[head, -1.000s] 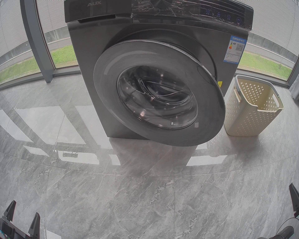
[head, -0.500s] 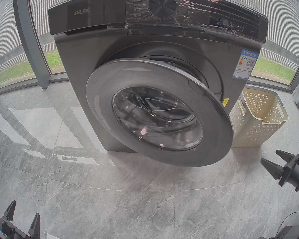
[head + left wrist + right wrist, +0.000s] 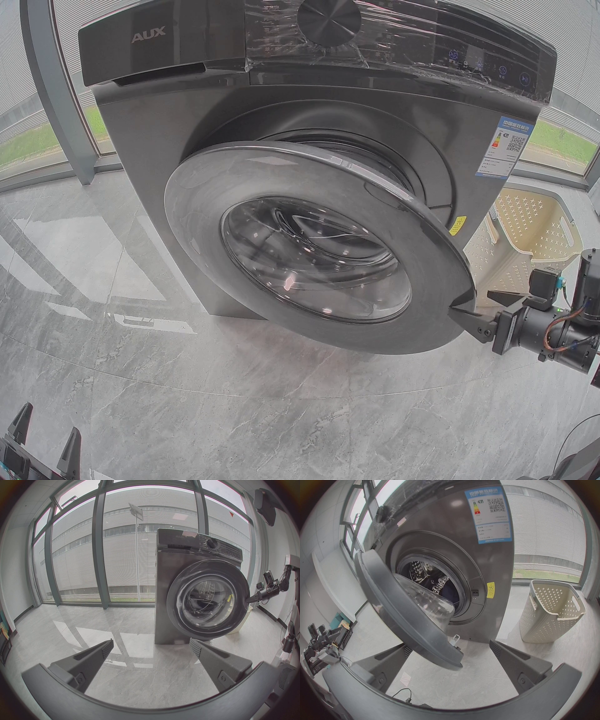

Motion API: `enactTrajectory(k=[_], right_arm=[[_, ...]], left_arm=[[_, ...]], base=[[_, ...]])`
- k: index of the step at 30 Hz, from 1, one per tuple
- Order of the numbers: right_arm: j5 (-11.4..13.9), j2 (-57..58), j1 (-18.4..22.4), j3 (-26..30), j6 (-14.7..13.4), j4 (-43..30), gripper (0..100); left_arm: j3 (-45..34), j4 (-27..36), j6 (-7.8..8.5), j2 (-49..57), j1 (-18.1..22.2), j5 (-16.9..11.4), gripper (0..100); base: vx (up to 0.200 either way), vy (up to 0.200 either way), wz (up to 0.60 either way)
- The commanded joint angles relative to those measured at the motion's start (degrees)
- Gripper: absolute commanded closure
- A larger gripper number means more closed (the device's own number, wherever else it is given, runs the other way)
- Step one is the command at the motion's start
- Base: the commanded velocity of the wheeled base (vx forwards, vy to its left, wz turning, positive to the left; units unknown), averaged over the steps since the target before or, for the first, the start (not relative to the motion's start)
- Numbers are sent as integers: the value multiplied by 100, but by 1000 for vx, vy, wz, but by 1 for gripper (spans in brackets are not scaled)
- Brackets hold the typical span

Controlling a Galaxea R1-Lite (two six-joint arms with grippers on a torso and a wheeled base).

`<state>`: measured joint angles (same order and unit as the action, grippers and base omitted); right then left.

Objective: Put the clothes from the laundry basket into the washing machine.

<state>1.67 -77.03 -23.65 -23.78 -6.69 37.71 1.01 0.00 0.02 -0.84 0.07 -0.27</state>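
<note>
The grey washing machine [image 3: 187, 125] stands close ahead with its round door [image 3: 206, 206] swung partly open. My right gripper [image 3: 482, 307] is open at the door's free edge, and in the right wrist view that door edge [image 3: 450, 655] lies between the open fingers of the right gripper [image 3: 450, 652]. Behind the arm, right of the machine, stands the cream laundry basket [image 3: 537, 250], also seen as the basket [image 3: 550, 614]; I see no clothes in the part of its inside that shows. My left gripper [image 3: 44, 437] hangs open and low at the near left, far from the machine [image 3: 200, 595].
A polished grey floor [image 3: 250, 406] spreads in front of the machine. A dark window pillar [image 3: 50, 94] and glass walls stand behind it. A thin cable [image 3: 403, 692] hangs beside me at the lower right.
The camera has come closer to the machine, so everything looks larger. My right arm has moved from the lower right corner to the door's edge. The left gripper has stayed put.
</note>
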Motion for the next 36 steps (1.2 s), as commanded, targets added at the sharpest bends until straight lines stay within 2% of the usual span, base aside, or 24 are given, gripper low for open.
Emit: enactTrajectory(k=[1,3,9,12,15,17,19,20,22,24,25,34,36], right_arm=[[-158,-391,18,-258,-34,18,0],[-281,-479,124,-443,-60,105,0],[-316,-708,634,-671,-104,325,0],[-316,-717,607,-531,-113,404,0],[-290,-673,423,-320,-95,413,0],[-237,-602,-96,-91,-122,413,0],[-229,-558,-377,14,-166,413,0],[-229,-532,-694,67,-271,413,0],[-229,-532,-1072,5,-508,431,0],[-229,-523,-1177,-21,-596,448,0],[-237,-541,-1406,-214,-790,659,0],[-352,-769,-1362,-953,-851,1494,0],[-483,-752,-1362,-1102,-842,1503,0]], left_arm=[[-92,0,6,67,1,0,0],[-101,0,6,67,1,0,0],[-101,0,6,67,1,0,0],[-92,0,6,67,1,0,0],[-101,0,6,67,1,0,0],[-92,0,6,67,1,0,0],[-92,0,6,67,1,0,0],[-92,0,6,67,1,0,0],[-92,0,6,67,1,0,0],[-101,0,6,67,1,0,0],[-92,0,15,67,1,0,0],[-92,0,6,67,1,0,0],[-101,0,6,67,1,0,0]], base=[[0,0,0],[0,0,0],[0,0,0],[0,0,0],[0,0,0],[0,0,0],[0,0,0],[0,0,0],[0,0,0],[0,0,0],[0,0,0],[0,0,0],[200,0,0]])
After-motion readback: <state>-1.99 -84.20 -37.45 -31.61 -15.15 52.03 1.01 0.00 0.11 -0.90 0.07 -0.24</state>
